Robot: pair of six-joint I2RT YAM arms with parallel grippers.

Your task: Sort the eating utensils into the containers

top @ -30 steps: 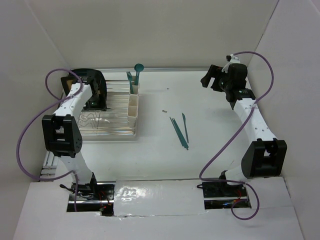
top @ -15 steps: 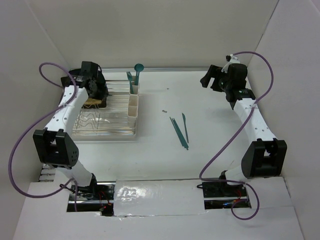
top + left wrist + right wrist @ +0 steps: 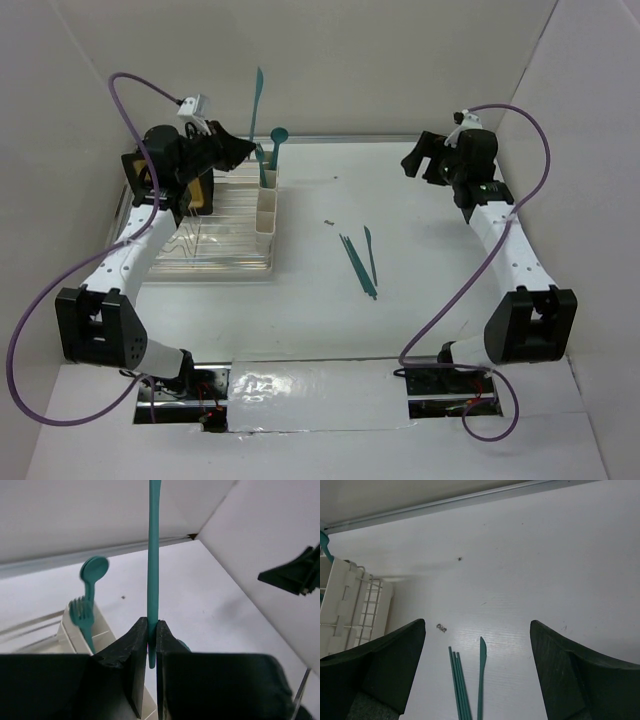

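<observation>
My left gripper (image 3: 243,150) is shut on a teal utensil (image 3: 257,95) and holds its slim handle upright, just left of the far end of the cream-white containers (image 3: 266,207). In the left wrist view the handle (image 3: 153,565) runs up from between the closed fingers (image 3: 150,636). A teal spoon (image 3: 277,137) stands in the far cup (image 3: 107,630) and a fork in the next cup nearer. Several teal utensils (image 3: 355,264) and a knife (image 3: 370,250) lie on the table's middle. My right gripper (image 3: 418,158) is open and empty, high at the back right, with the knife (image 3: 481,677) below it.
A clear wire dish rack (image 3: 210,238) adjoins the cups on their left, with a yellow-and-black plate (image 3: 200,190) standing in it. A tiny dark speck (image 3: 328,222) lies on the table and also shows in the right wrist view (image 3: 441,627). White walls enclose three sides.
My left arm has risen from low over the dish rack and swung right toward the cups; a teal utensil now sticks up from its gripper. The right arm has barely moved.
</observation>
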